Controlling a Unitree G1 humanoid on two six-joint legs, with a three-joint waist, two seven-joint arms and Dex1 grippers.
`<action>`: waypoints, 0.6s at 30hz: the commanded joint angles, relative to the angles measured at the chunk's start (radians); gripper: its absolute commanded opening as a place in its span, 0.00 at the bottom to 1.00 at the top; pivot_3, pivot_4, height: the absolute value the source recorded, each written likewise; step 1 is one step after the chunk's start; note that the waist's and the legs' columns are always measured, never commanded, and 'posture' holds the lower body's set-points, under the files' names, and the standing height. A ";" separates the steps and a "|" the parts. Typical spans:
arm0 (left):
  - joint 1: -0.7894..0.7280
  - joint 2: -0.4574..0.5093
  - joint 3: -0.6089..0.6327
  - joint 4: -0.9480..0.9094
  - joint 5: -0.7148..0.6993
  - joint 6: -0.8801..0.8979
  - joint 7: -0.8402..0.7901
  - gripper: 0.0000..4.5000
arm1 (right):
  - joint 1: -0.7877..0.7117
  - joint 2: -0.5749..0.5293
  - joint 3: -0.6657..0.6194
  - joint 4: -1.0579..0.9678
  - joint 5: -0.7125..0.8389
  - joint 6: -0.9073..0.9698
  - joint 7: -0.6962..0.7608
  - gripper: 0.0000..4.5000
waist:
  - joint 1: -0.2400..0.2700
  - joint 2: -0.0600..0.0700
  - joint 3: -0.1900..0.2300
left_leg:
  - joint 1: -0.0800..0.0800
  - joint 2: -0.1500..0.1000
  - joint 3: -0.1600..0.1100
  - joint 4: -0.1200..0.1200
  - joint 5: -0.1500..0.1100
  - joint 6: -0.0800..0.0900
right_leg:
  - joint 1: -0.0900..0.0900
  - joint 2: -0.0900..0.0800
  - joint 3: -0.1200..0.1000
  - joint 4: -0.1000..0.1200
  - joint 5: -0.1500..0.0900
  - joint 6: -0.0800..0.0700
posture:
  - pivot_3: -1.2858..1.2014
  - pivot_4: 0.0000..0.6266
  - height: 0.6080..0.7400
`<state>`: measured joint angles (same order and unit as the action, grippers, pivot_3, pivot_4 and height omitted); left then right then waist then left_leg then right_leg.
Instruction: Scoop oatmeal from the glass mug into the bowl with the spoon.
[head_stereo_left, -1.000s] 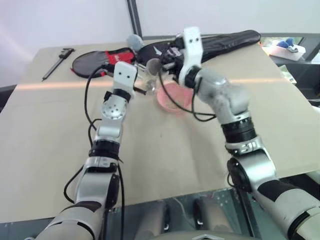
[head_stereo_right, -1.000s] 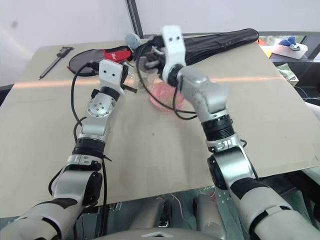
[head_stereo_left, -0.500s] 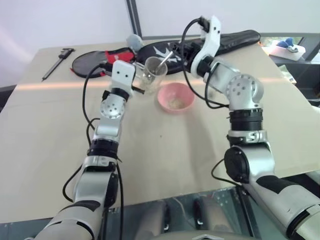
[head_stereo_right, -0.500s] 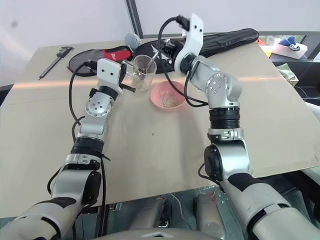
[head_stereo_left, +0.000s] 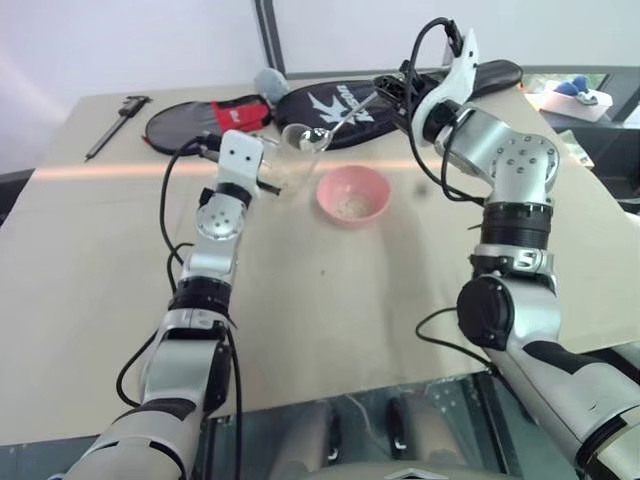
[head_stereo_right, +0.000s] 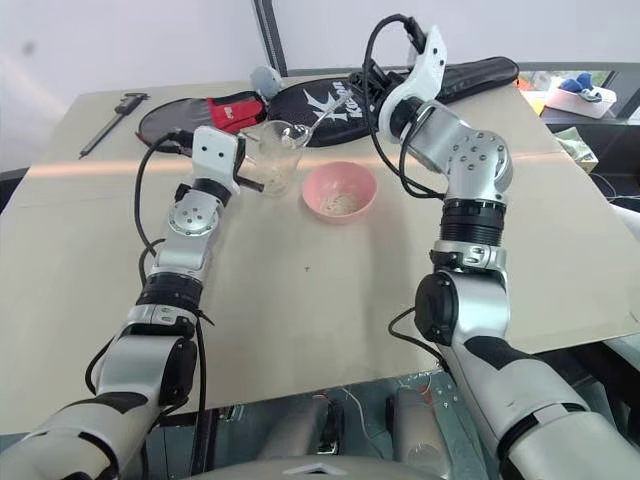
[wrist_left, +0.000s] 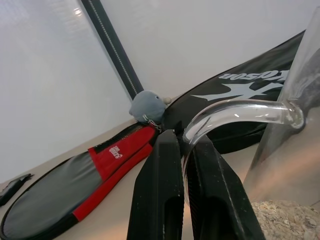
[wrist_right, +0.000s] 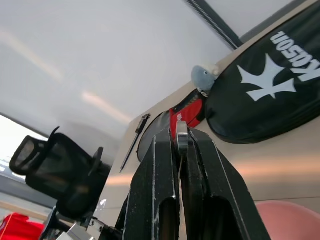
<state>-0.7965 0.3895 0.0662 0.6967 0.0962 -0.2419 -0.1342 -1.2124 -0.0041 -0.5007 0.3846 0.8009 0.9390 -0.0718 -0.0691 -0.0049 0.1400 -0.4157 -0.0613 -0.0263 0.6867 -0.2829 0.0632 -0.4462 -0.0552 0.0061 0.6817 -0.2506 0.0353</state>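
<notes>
black racket bag (wrist_right: 270, 95): white "KASON", seen inverted | red-black racket cover (wrist_left: 107, 165): small white logo, unreadable

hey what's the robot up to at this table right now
The left gripper is shut on the handle of the glass mug, steadying it on the table. The right gripper is shut on the spoon, whose tip is at the mug's rim. The pink bowl beside the mug has some oatmeal in it.

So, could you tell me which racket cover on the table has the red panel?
The smaller racket cover, lying toward the caliper; the long black racket cover behind the bowl shows white lettering and no red.
</notes>
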 joint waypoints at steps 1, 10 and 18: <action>-0.053 0.008 0.002 -0.018 0.003 -0.049 0.012 0.00 | -0.035 -0.007 -0.042 -0.015 0.062 0.010 -0.048 0.00 | 0.001 0.000 0.000 | 0.000 0.000 0.000 0.000 0.000 0.000 | 0.000 0.000 0.000 0.000 0.000 0.000 | 0.52 0.24 1.00; -0.065 0.014 -0.007 0.009 0.010 -0.049 0.015 0.00 | -0.029 -0.048 -0.123 -0.040 0.198 0.062 -0.143 0.00 | 0.001 0.000 0.000 | 0.000 0.000 0.000 0.000 0.000 0.000 | 0.000 0.000 0.000 0.000 0.000 0.000 | 0.52 0.24 1.00; -0.083 0.017 -0.011 0.040 0.011 -0.047 0.025 0.00 | 0.046 -0.101 -0.121 -0.139 0.280 0.130 -0.187 0.00 | 0.002 0.000 0.000 | 0.000 0.000 0.000 0.000 0.000 0.000 | 0.000 0.000 0.001 0.000 0.000 0.000 | 0.52 0.24 1.00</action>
<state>-0.8451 0.3905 0.0463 0.7430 0.0996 -0.2569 -0.1241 -1.1700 -0.0902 -0.6251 0.3019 1.0513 1.0610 -0.2593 -0.0670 -0.0050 0.1400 -0.4158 -0.0611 -0.0257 0.6867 -0.2828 0.0634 -0.4461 -0.0553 0.0071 0.6825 -0.2506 0.0353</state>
